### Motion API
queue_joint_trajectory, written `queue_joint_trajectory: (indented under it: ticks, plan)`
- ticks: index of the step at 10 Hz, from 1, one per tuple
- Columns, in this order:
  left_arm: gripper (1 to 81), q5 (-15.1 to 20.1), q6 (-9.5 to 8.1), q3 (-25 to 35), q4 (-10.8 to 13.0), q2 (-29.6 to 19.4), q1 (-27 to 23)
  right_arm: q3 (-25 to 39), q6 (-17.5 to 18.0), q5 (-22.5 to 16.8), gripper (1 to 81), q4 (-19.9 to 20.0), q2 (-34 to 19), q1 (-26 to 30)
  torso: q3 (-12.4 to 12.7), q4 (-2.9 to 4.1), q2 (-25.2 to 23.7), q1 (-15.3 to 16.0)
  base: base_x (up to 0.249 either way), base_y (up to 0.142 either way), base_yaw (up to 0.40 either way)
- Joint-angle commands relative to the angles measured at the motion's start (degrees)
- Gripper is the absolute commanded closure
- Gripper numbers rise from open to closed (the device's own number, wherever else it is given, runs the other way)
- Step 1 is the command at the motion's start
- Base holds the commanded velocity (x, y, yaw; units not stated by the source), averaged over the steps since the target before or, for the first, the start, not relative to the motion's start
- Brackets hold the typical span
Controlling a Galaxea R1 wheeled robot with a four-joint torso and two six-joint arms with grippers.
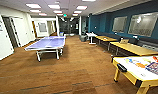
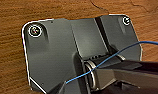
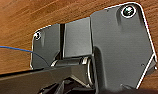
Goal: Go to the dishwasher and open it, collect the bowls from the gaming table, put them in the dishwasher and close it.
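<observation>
The gaming table (image 1: 135,67) stands at the lower right of the head view, with a white top, black corners and yellow sides and legs. Coloured patches (image 1: 155,66) show on its right end, and I cannot make out bowls among them. The dishwasher is out of view. Both wrist views look down past the robot's own dark plate onto the brown wood floor (image 2: 10,50), with a thin blue cable (image 2: 115,53) crossing each.
A blue table-tennis table (image 1: 46,43) stands left of centre on the wood floor (image 1: 77,67). Yellow desks (image 1: 135,48) run along the dark blue right wall, one with a laptop (image 1: 124,40). A small white table (image 1: 91,35) sits further back. White doors line the left wall.
</observation>
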Motion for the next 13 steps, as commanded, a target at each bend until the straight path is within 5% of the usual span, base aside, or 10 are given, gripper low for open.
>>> queue_joint_trajectory:
  ticks: [1,13]
  plan:
    - [1.0,2.8,0.24,0.2,0.0,-0.1,-2.7,0.3,0.1,-2.5,1.0,0.6,0.2,3.0,0.0,0.00,0.0,0.0,0.000,0.000,0.000]
    - [1.0,2.9,0.24,0.2,-0.1,-0.2,-2.7,0.3,0.1,-2.5,1.0,0.5,0.2,3.0,0.0,0.00,0.0,0.0,0.000,0.000,0.133]
